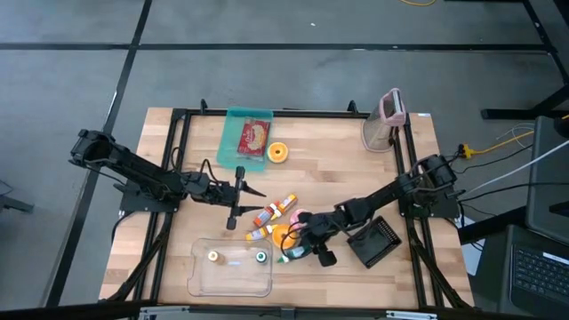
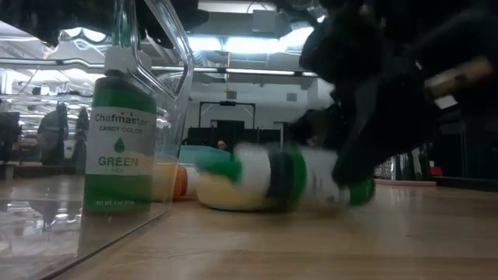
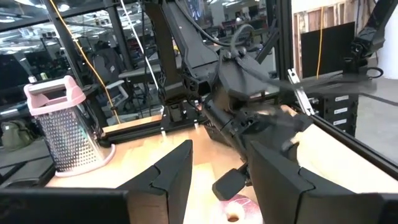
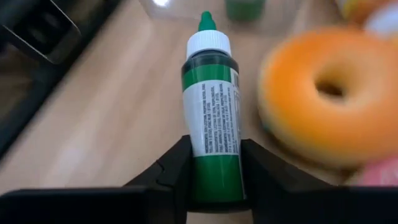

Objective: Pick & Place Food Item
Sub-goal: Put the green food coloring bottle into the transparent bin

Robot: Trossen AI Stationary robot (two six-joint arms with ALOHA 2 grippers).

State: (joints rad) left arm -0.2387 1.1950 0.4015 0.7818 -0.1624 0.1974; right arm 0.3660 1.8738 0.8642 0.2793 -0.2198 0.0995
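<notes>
A small green bottle (image 4: 211,106) with a white collar and green tip is held on its side just above the wooden table, next to an orange doughnut (image 4: 326,93). My right gripper (image 4: 216,171) is shut on the bottle's base end, low over the table near its front middle (image 1: 307,249). My left gripper (image 3: 219,158) stands open and level above the table's left half (image 1: 238,197), with nothing between its fingers. My right gripper pinches the green bottle's lower body (image 4: 214,180), near its base, between its two fingers (image 4: 177,168). The fingers slant down from the table's right side and lie along the bottle. The bottle is held on its side just above the table (image 2: 272,180), its tip pointing away from the gripper.
A clear tray (image 1: 203,283) at the near edge holds an upright green bottle (image 2: 120,132) and another small bottle (image 1: 213,257). More bottles (image 1: 274,212) and a pink doughnut (image 1: 300,216) lie mid-table. At the back stand a teal tray (image 1: 233,151) and a grater (image 1: 384,120); a black square object (image 1: 377,242) lies right.
</notes>
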